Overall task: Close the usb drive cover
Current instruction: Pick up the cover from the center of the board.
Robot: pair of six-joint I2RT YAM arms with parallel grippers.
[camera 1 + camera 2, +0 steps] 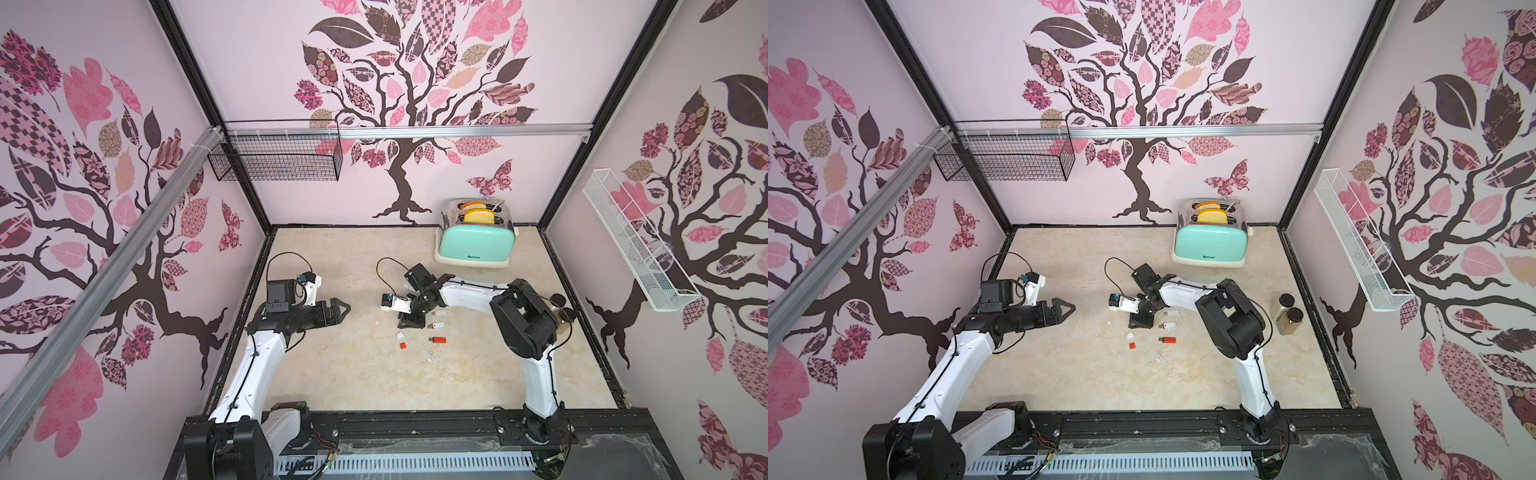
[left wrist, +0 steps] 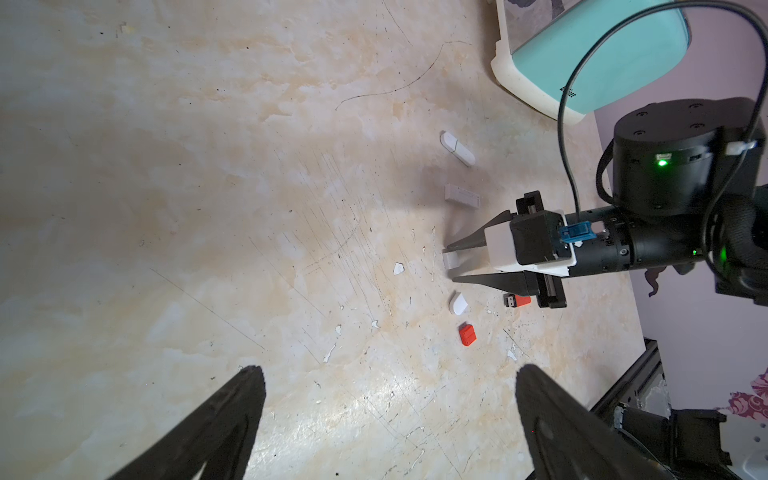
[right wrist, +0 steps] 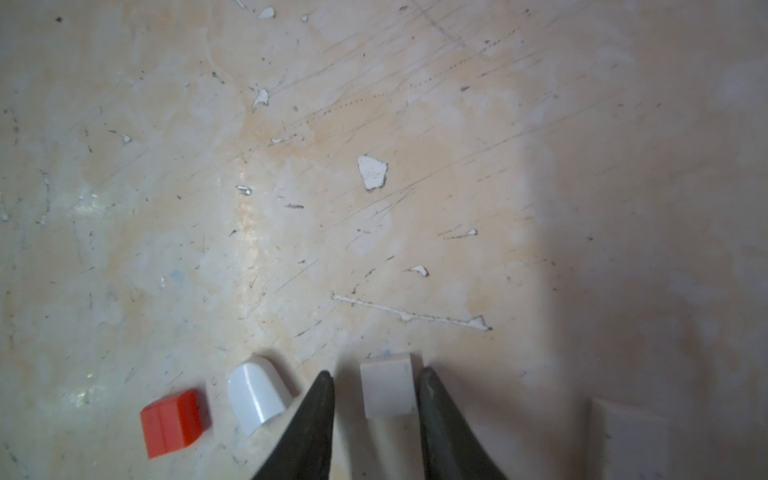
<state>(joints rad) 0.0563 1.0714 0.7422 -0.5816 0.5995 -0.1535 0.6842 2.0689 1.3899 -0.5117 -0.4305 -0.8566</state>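
Note:
A pale grey square cover (image 3: 387, 388) lies on the table between the fingers of my right gripper (image 3: 376, 372). One finger (image 3: 432, 399) touches it and a small gap shows at the other finger (image 3: 320, 407), so the jaws are not clamped. In the left wrist view the right gripper (image 2: 449, 262) points down at this cover (image 2: 450, 261). A grey rectangular usb drive (image 2: 462, 195) lies close by. A white rounded cap (image 3: 259, 392), a red cap (image 3: 174, 422) and a red drive (image 1: 438, 340) lie beside them. My left gripper (image 1: 347, 308) hovers open and empty to the left.
A mint toaster (image 1: 476, 243) with bread stands at the back right. Two dark-lidded jars (image 1: 1289, 313) stand near the right wall. A white capped drive (image 2: 457, 148) lies beyond the grey one. A black wire basket (image 1: 276, 160) and a white mesh shelf (image 1: 636, 245) hang on the walls.

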